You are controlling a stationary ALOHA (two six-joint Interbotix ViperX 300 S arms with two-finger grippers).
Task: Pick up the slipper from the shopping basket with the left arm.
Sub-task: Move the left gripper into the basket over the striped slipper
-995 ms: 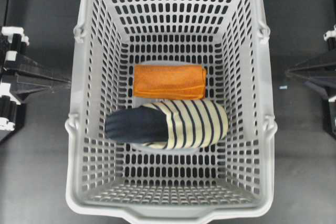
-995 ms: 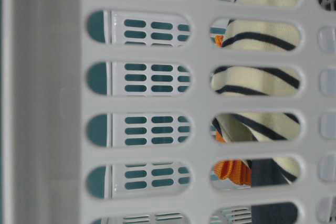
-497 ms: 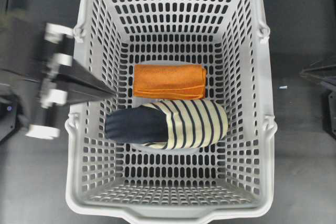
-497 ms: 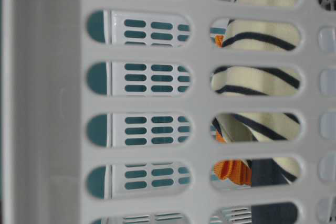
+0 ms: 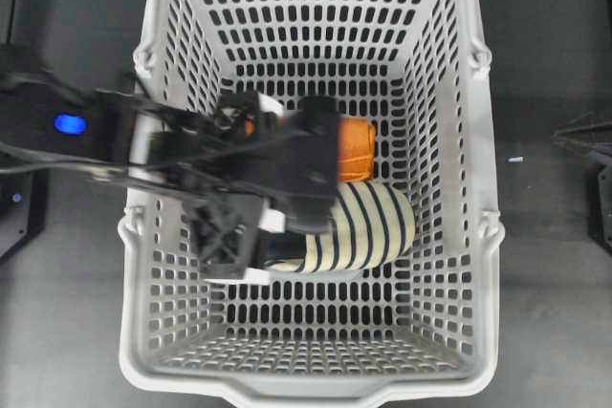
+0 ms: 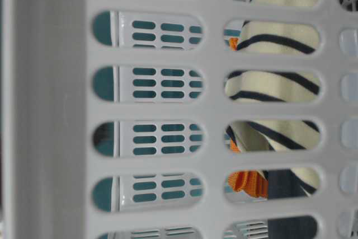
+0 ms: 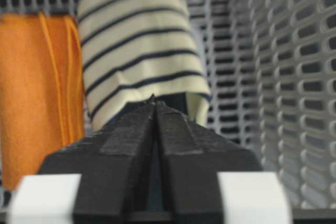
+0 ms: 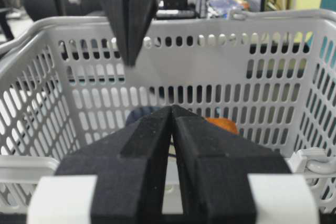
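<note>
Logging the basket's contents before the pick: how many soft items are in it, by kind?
Slipper: 1
Folded orange cloth: 1
Total: 2, both on the floor of the shopping basket, side by side.

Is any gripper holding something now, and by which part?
Nothing is held: left gripper and right gripper are shut, empty; slipper lies in basket.

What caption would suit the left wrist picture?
Closed left gripper pointing at the striped slipper, which lies beside a folded orange cloth in the grey shopping basket.
</note>
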